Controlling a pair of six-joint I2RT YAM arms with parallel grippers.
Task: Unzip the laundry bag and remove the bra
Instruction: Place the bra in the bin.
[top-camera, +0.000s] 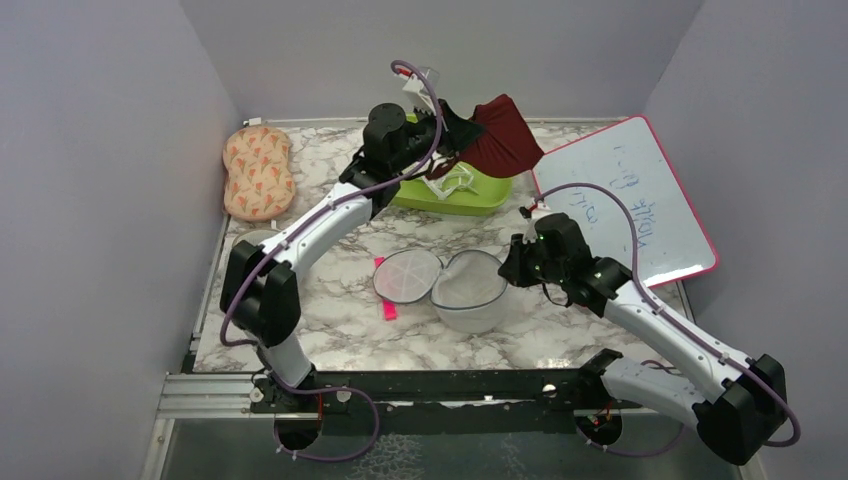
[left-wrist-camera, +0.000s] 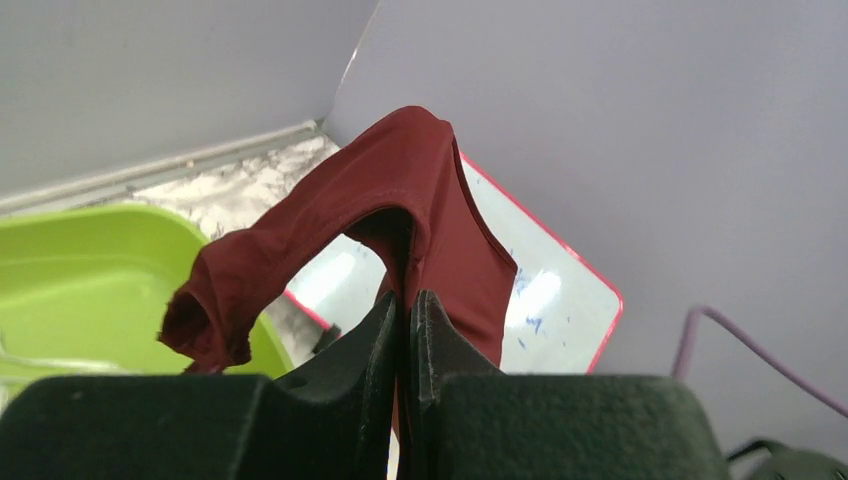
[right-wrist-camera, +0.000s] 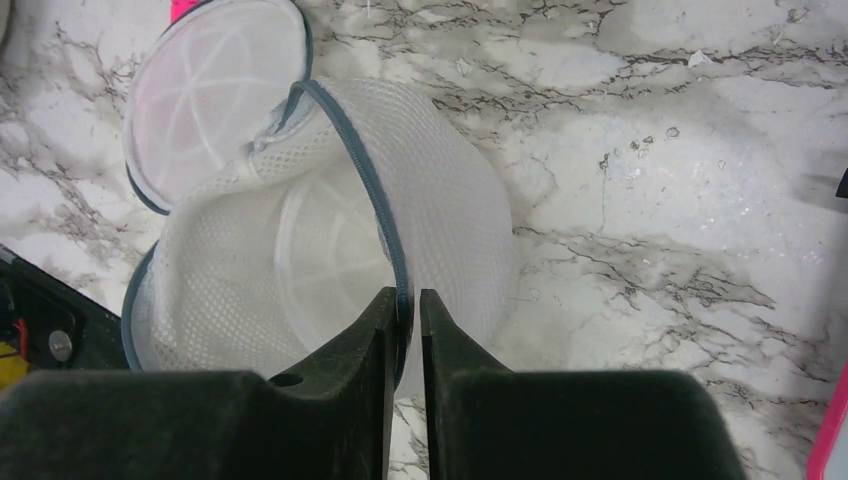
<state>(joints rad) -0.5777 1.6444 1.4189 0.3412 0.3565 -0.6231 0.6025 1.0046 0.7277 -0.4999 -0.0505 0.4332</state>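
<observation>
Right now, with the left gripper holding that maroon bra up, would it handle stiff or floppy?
Probably floppy: the bra hangs in curled folds from the left gripper. It is likely light, since a pinch on one thin edge carries it. It seems unlikely to roll.

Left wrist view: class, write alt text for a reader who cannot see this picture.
The left end effector, jaws shut, grips a dark red fabric bra that arches up above it. Behind lie a lime-green plastic tray at left and a pink-framed whiteboard at right.
</observation>
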